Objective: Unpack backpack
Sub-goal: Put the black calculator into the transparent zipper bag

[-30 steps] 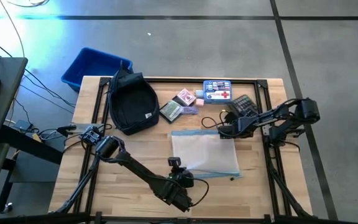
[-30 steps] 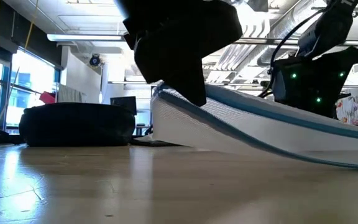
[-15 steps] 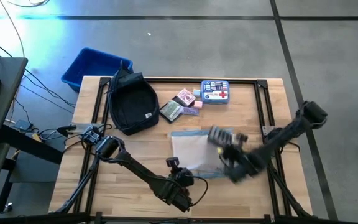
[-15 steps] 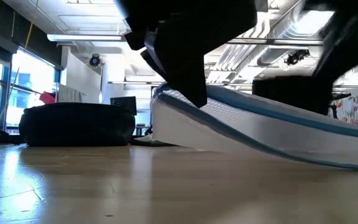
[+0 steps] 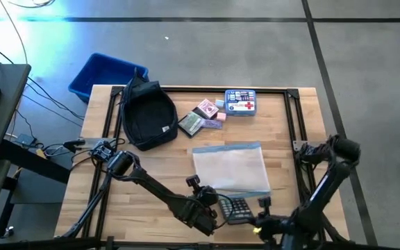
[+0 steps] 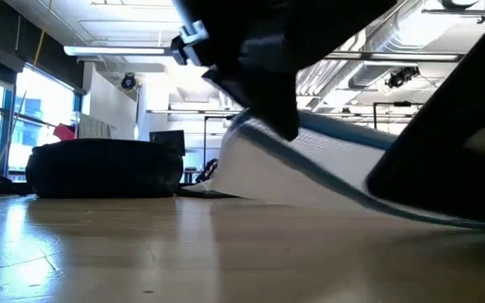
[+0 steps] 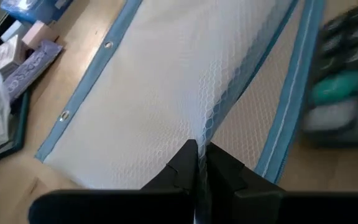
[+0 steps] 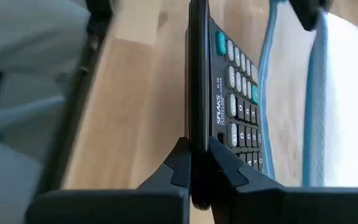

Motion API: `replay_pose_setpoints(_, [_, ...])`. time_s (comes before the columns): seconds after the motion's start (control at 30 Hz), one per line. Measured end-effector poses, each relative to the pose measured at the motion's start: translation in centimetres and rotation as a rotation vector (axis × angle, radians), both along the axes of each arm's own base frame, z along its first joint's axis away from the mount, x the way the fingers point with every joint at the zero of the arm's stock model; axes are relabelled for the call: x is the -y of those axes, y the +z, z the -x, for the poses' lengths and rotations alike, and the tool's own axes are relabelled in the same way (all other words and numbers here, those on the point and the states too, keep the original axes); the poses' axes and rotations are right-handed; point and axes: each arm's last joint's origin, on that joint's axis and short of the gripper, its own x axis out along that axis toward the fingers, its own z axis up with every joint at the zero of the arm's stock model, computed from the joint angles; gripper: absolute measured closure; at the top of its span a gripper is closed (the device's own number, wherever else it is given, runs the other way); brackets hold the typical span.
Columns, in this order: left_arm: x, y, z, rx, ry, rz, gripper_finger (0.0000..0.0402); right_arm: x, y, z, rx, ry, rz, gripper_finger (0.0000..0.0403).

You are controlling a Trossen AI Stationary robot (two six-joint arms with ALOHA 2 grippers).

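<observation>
I see right claw (image 5: 250, 221) has carried calculator (image 5: 237, 207) from behind mesh pouch (image 5: 231, 167) to its near edge, clamped on it. Left claw (image 7: 197, 163) pinches pouch mesh. Backpack (image 5: 146, 114) lies far-left of pouch; unpacking seems nearly done.

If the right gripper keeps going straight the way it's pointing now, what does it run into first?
Probably the left gripper, shut on the mesh pouch. The right gripper, shut on the calculator, points along the near edge toward it, so the calculator's leading end would likely touch first. Depth is unclear.
</observation>
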Motion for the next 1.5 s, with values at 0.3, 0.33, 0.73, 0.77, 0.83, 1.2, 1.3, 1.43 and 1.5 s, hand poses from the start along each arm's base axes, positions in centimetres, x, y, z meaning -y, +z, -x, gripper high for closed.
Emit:
replay_pose_setpoints(0.3, [0.5, 0.2, -0.2, 0.011, -0.041, 0.027, 0.0402, 0.4, -0.1, -2.9, -0.028, -0.082, 0.204, 0.0401])
replay_pose_setpoints(0.33, [0.6, 0.2, -0.2, 0.013, -0.042, 0.031, 0.0402, 0.4, 0.1, -2.9, -0.031, -0.096, 0.2, 0.0401])
replay_pose_setpoints(0.73, [1.9, 0.8, -1.0, 0.1, -0.125, 0.045, 0.0402, 4.5, -1.9, -5.3, -0.132, -0.266, 0.223, 0.0392])
replay_pose_setpoints(0.77, [1.9, 0.8, -1.0, 0.099, -0.128, 0.044, 0.0402, 4.8, -2.0, -5.8, -0.136, -0.249, 0.237, 0.0387])
replay_pose_setpoints(0.83, [1.9, 0.8, -1.0, 0.096, -0.13, 0.047, 0.0402, 5.0, -2.1, -6.9, -0.122, -0.208, 0.241, 0.0375])
replay_pose_setpoints(1.2, [1.8, 0.6, -0.7, 0.043, -0.15, 0.036, 0.0402, 5.1, -1.8, -8.8, -0.077, -0.031, 0.36, 0.0289])
replay_pose_setpoints(1.3, [1.8, 0.6, -0.7, 0.042, -0.15, 0.035, 0.0402, 4.9, -1.9, -8.6, -0.083, -0.023, 0.344, 0.026])
replay_pose_setpoints(1.43, [1.8, 0.6, -0.6, 0.037, -0.15, 0.034, 0.0402, 3.5, -1.9, -7.3, -0.104, 0.065, 0.346, 0.0233])
replay_pose_setpoints(1.5, [1.8, 0.5, -0.6, 0.032, -0.15, 0.031, 0.0402, 2.6, -1.9, -6.2, -0.102, 0.102, 0.351, 0.0226])
